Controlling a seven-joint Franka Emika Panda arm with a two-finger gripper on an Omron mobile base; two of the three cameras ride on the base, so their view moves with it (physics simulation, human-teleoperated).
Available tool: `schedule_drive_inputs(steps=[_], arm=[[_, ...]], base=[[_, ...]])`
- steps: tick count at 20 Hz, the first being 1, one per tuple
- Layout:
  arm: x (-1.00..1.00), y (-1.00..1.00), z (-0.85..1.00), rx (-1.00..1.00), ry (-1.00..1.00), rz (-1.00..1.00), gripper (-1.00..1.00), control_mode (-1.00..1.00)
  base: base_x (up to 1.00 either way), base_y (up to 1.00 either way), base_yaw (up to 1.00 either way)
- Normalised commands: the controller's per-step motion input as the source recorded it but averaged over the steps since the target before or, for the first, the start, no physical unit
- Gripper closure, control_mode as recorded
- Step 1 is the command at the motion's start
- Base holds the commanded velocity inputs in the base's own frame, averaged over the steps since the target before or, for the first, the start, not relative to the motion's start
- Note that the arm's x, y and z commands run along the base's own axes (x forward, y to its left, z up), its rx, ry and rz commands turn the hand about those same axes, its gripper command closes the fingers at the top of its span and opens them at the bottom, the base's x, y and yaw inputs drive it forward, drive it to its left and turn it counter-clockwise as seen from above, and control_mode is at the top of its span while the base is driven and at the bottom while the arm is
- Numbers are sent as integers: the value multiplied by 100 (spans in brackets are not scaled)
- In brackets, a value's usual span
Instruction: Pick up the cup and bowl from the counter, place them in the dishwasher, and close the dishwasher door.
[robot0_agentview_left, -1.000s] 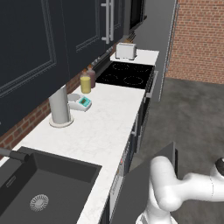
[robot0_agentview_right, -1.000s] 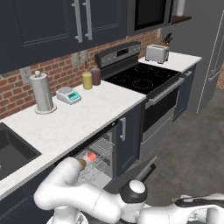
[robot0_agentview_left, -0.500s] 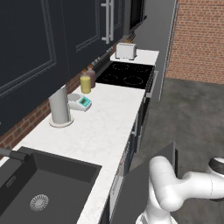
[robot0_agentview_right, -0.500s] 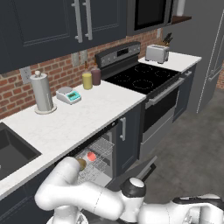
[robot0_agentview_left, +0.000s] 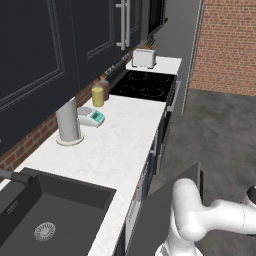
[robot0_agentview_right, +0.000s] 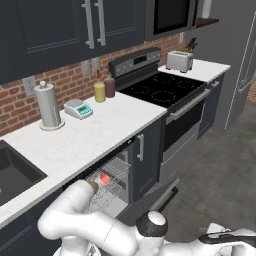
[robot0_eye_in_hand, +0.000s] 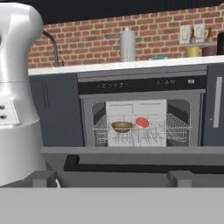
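A: Where do the cup and bowl sit?

B: Both lie in the dishwasher (robot0_eye_in_hand: 140, 118), on its grey wire rack (robot0_eye_in_hand: 175, 129). The bowl (robot0_eye_in_hand: 122, 126) is on the left as the hand view shows it, upright with its mouth up. The cup (robot0_eye_in_hand: 141, 122) is just beside it on the right, tipped so its salmon-red inside faces the camera. In the right base view the red of the cup (robot0_agentview_right: 104, 178) shows through the rack wires under the counter edge.

A: And the dishwasher door?

B: The dishwasher door (robot0_eye_in_hand: 131, 151) is partly open, slanting up and outward, its long edge running level across the hand view below the rack. In the left base view the dishwasher door (robot0_agentview_left: 165, 210) juts out from the cabinet line into the floor space, right beside the arm.

A: The gripper?

B: The fingertips (robot0_eye_in_hand: 179, 177) stand wide apart at the bottom of the hand view, the gripper (robot0_eye_in_hand: 111, 178) holding nothing, low in front of the door edge.

A: Room to move?

B: The grey floor (robot0_agentview_left: 220, 135) lies open to the right of the cabinets. The counter (robot0_agentview_left: 120, 145) runs long and bare between the black sink (robot0_agentview_left: 50, 220) and the cooktop (robot0_agentview_left: 145, 87); a grey cylinder (robot0_agentview_left: 68, 122), a small scale (robot0_agentview_left: 95, 117) and a yellow jar (robot0_agentview_left: 98, 96) keep near the brick wall, and a toaster (robot0_agentview_left: 144, 58) stands past the cooktop.
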Motion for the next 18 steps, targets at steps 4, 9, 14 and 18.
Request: schedule_drive_inputs(steps=[4,9,14,18], arm=[[-6,3,-88,0,-30,0,-100,-100],[0,7,-100,0,-24,-1,-100,-100],[13,28,-100,0,-8,-1,-100,-100],[27,30,-100,0,2,-5,-100,-100]], base=[[0,0,0],[0,0,0],[0,0,0],[0,0,0]])
